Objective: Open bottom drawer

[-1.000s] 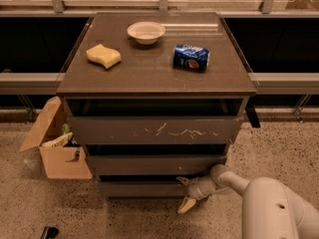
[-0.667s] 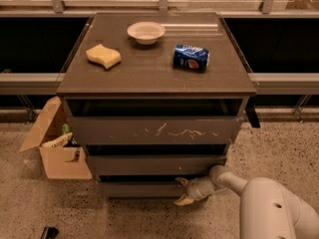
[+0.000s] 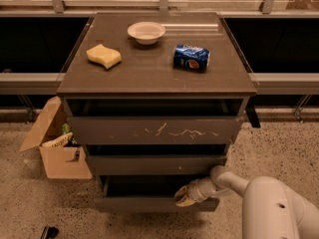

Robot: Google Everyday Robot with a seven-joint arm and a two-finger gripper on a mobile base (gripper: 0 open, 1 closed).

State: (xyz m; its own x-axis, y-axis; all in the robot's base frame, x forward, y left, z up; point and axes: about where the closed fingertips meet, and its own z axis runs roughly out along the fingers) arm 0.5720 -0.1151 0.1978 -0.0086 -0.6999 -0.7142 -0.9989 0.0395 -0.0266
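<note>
The bottom drawer [image 3: 144, 204] is the slim, plain dark grey-brown front at the foot of the three-drawer cabinet. It stands out a little from the cabinet, with a dark gap above its front. My gripper [image 3: 184, 197] reaches in from the lower right on the white arm [image 3: 234, 180] and rests at the top edge of that front, near its right end. Above it are the middle drawer [image 3: 149, 164] and the taller top drawer with white scratches [image 3: 154, 130], which also sits slightly out.
On the cabinet top [image 3: 149, 78] lie a yellow sponge [image 3: 103, 56], a white bowl [image 3: 146, 32] and a blue soda can [image 3: 191, 58] on its side. An open cardboard box [image 3: 57, 151] stands on the floor at the left. Dark shelving flanks the cabinet.
The gripper has shifted slightly left along the bottom drawer's top edge. The drawer front has come forward, and a dark gap has opened above it.
</note>
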